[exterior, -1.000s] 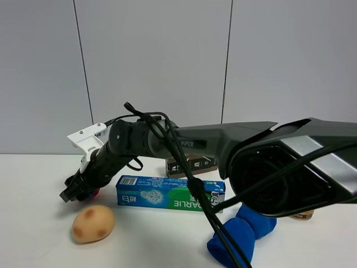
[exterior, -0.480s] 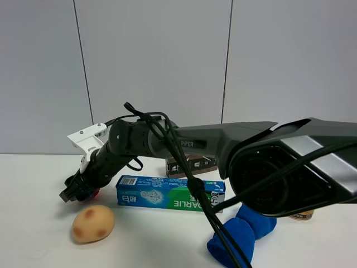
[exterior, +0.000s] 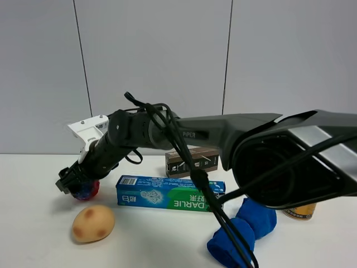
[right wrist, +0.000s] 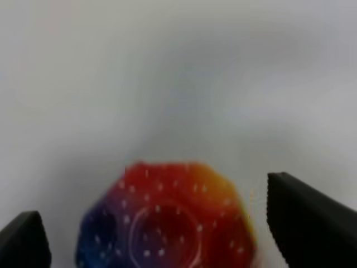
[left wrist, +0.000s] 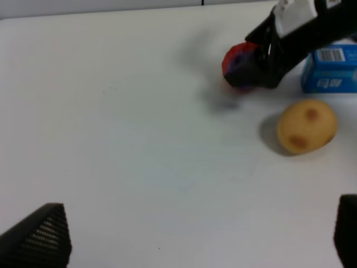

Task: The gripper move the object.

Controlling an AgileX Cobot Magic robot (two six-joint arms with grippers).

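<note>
The ball (exterior: 86, 191), mottled red, pink and blue, is under my right gripper (exterior: 75, 186), which reaches across to the left of the table on its long dark arm. The ball rests on the white table; its shadow shows below it in the left wrist view, where the ball (left wrist: 237, 63) sits under the black claw (left wrist: 257, 58). In the right wrist view the ball (right wrist: 167, 218) lies between the two fingertips (right wrist: 304, 223). My left gripper (left wrist: 189, 245) is open and empty over bare table, away from the ball.
A tan brown-spotted potato (exterior: 93, 223) lies just in front of the ball. A blue-green toothpaste box (exterior: 170, 192) lies to its right, a brown box (exterior: 192, 161) behind that. A blue rolled cloth (exterior: 242, 231) and a can (exterior: 301, 212) are at the right.
My right gripper has risen a little. The ball now shows more below the claw. Nothing else has moved.
</note>
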